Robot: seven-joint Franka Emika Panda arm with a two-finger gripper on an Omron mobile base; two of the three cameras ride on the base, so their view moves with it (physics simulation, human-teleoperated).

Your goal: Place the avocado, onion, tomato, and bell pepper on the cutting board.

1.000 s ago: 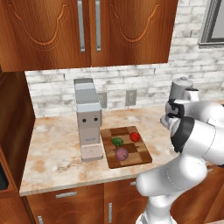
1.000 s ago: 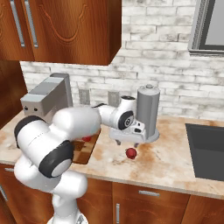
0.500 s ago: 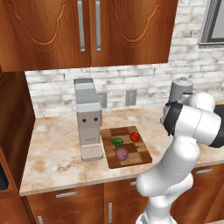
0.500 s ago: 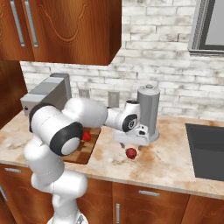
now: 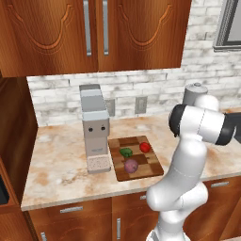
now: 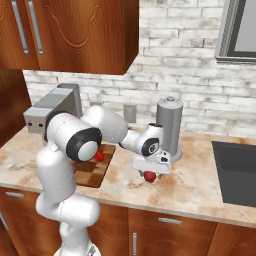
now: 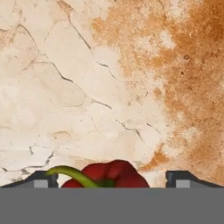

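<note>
Bell pepper [image 7: 107,174] at 6 o'clock is half cut off; I see my fingers [image 7: 43,179] wide apart around it.

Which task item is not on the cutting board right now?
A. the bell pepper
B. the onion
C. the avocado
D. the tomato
A. The bell pepper sits on the countertop under the gripper, by the paper towel holder, with its green stem showing between the fingertips in the hand view; the avocado, onion and tomato lie on the cutting board.
</note>
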